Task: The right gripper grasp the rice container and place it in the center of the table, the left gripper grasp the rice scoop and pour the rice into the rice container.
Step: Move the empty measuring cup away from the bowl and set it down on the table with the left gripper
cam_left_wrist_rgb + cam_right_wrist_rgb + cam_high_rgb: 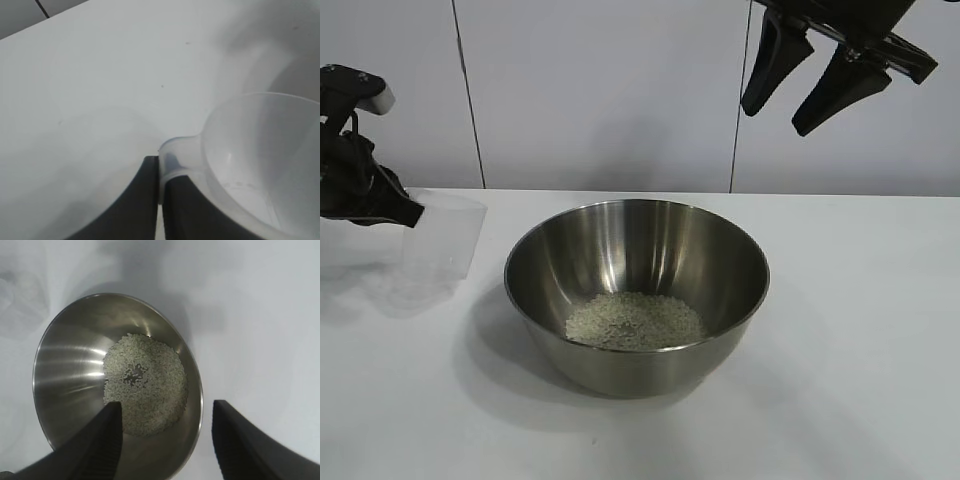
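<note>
The rice container (636, 262), a big shiny steel bowl, stands in the middle of the white table (860, 330) with rice (635, 321) on its bottom. It also shows in the right wrist view (75, 365) with the rice (145, 385) in it. My left gripper (405, 212) at the far left is shut on the tab handle of the rice scoop (445, 240), a frosted plastic cup that stands upright and looks empty. In the left wrist view the fingers (142, 200) pinch the tab of the scoop (260, 155). My right gripper (800, 100) hangs open high above the bowl's right side.
A grey panelled wall (600, 90) rises behind the table. The scoop casts a faint shadow on the table at the left.
</note>
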